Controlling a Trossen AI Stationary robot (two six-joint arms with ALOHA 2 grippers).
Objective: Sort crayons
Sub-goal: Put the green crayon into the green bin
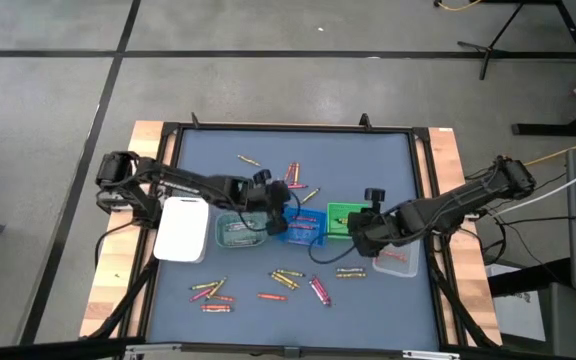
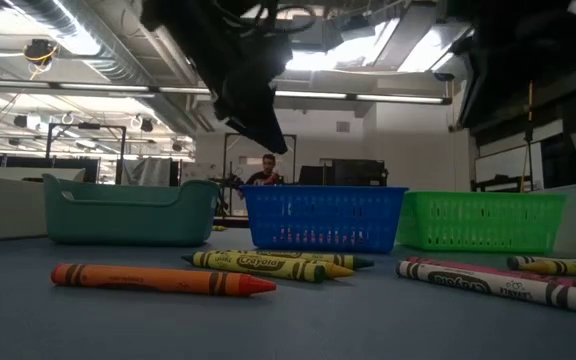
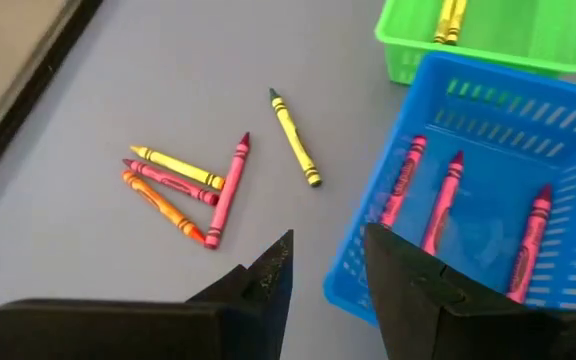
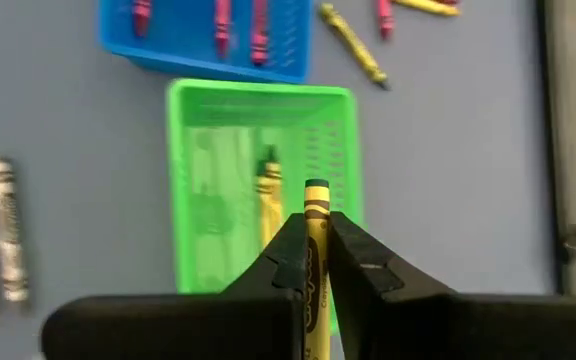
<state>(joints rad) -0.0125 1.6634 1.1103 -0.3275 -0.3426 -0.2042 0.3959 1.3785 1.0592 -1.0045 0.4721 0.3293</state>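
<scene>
sorting is partly done, many crayons are not yet in trays

the table [image 1: 388,150] holds loose crayons [image 1: 286,279]; pink ones lie in the blue tray [image 3: 488,200], yellow in the green tray [image 4: 198,200]. right gripper [image 4: 315,250] pinches a yellow crayon [image 4: 315,215] above the green tray; left gripper [image 3: 328,265] is spread, empty, beside the blue tray.

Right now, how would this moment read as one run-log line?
phase: sorting crayons | right tool: shut on yellow crayon, above green tray | left tool: open, empty, beside blue tray holding pink crayons
</scene>
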